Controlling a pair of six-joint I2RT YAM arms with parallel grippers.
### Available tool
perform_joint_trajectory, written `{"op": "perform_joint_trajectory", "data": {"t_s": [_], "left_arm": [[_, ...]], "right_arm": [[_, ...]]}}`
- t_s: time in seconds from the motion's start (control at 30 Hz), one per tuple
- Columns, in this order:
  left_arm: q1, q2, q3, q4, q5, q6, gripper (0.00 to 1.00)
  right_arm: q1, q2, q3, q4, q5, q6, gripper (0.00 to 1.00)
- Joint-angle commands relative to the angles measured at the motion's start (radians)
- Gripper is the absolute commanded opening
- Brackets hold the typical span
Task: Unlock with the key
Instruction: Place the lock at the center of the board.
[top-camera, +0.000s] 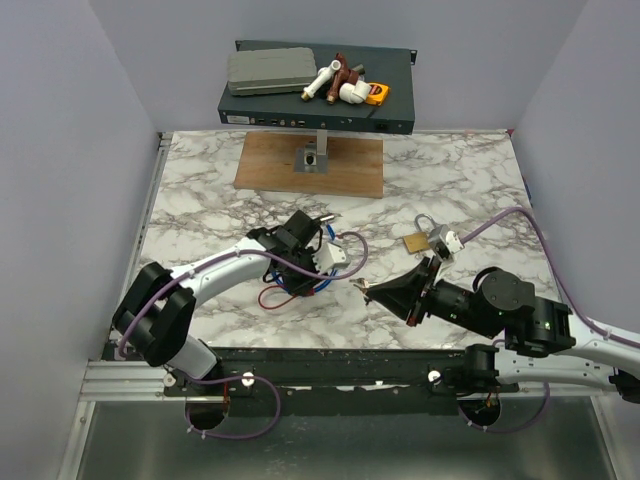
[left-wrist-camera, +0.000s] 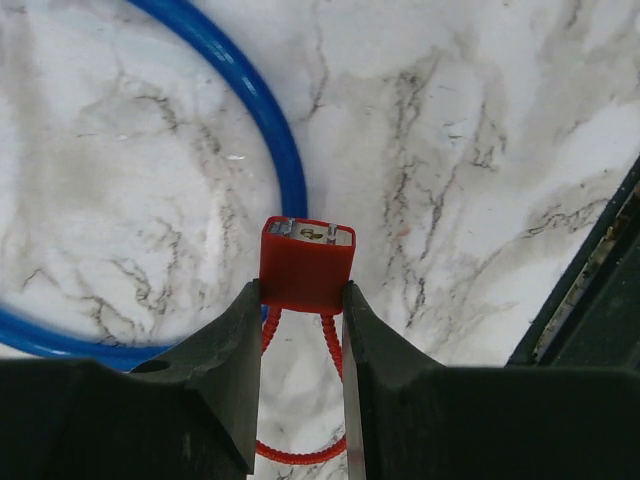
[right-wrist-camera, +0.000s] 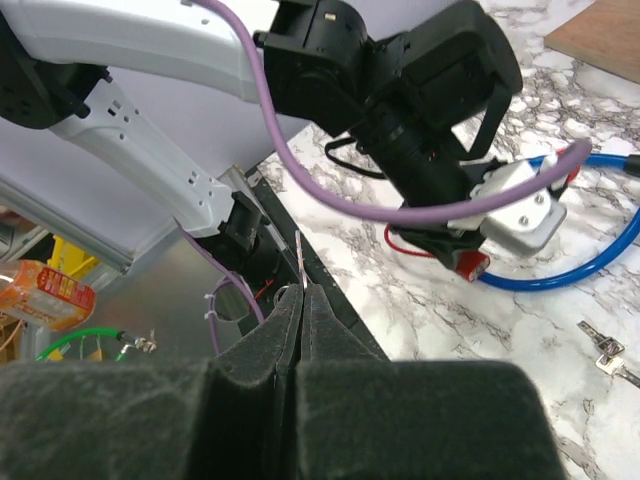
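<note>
Left tool: over mid-bench, closed on the small red lock. The fingers clamp its red plastic body from both sides. A bit of silver metal shows on the body's far end. The ribbed red strap loops back toward 6 o'clock between the fingers. The lock's shape is not clear beyond that. The lock is off the marble and held in the air.

Blue cable: lies flat on the bench under the tool. It curves from 12 o'clock round to 8 o'clock in the left wrist view, passing just behind the red body. In the top view the red strap hangs at 7 o'clock of the left tool, over the cable loop.

Right tool: at 4 o'clock of the left tool in the top view, near it and pointing at it. Its fingers are pressed fully together. A thin pale sliver stands at the tips. Can't tell what it is, or whether it is pinched.

Two small silver key-shaped pieces: flat on the marble at 4 o'clock in the right wrist view, apart from both tools.

Brass padlock: on the bench at 1 o'clock of the right tool, shackle toward 12 o'clock. Nothing touches it.

Wooden board: at the far edge, at 12 o'clock.
</note>
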Motion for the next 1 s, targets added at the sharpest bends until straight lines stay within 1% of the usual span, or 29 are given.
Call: {"op": "perform_joint_trajectory", "data": {"t_s": [0.0,0.03,0.07,0.1,0.17,0.23,0.3,0.33,0.4,0.43,0.53,0.67,0.77,0.83,0.97], "left_arm": [[-0.05,0.007,-0.036,-0.001,0.03,0.02,0.08],[-0.052,0.02,-0.038,0.006,0.017,0.015,0.11],[-0.053,0.037,-0.038,0.014,0.005,0.009,0.17],[-0.053,0.048,-0.04,0.025,-0.015,0.003,0.2],[-0.056,0.076,-0.043,0.048,-0.058,-0.011,0.31],[-0.056,0.101,-0.044,0.07,-0.098,-0.029,0.4],[-0.059,0.11,-0.051,0.086,-0.121,-0.032,0.43],[-0.061,0.108,-0.057,0.096,-0.129,-0.034,0.48],[-0.069,0.099,-0.072,0.111,-0.137,-0.035,0.59],[-0.076,0.095,-0.079,0.116,-0.138,-0.036,0.62],[-0.09,0.091,-0.097,0.127,-0.147,-0.027,0.64],[-0.105,0.094,-0.114,0.146,-0.166,-0.027,0.64],[-0.111,0.096,-0.125,0.159,-0.183,-0.022,0.58],[-0.118,0.096,-0.134,0.166,-0.195,-0.017,0.52],[-0.137,0.082,-0.156,0.168,-0.199,-0.011,0.49]], "right_arm": [[0.003,-0.005,-0.004,0.009,0.007,-0.007,0.01],[0.004,-0.003,-0.003,0.009,0.006,-0.007,0.01],[0.003,-0.001,-0.002,0.012,0.005,-0.007,0.01],[0.004,0.001,-0.003,0.015,0.003,-0.008,0.01],[0.003,0.006,-0.001,0.02,0.0,-0.009,0.01],[0.003,0.01,-0.002,0.024,-0.005,-0.01,0.01],[0.004,0.014,0.003,0.023,-0.005,-0.01,0.01],[0.004,0.014,0.002,0.023,-0.006,-0.009,0.01],[0.004,0.012,0.001,0.023,-0.006,-0.01,0.01],[0.004,0.012,0.001,0.023,-0.006,-0.008,0.01],[0.004,0.01,0.004,0.024,-0.006,-0.008,0.01],[0.003,0.011,0.009,0.025,-0.006,-0.008,0.01],[0.004,0.011,0.011,0.023,-0.004,-0.009,0.01],[0.003,0.012,0.014,0.023,-0.002,-0.01,0.01],[0.003,0.012,0.017,0.019,-0.001,-0.009,0.01]]}}
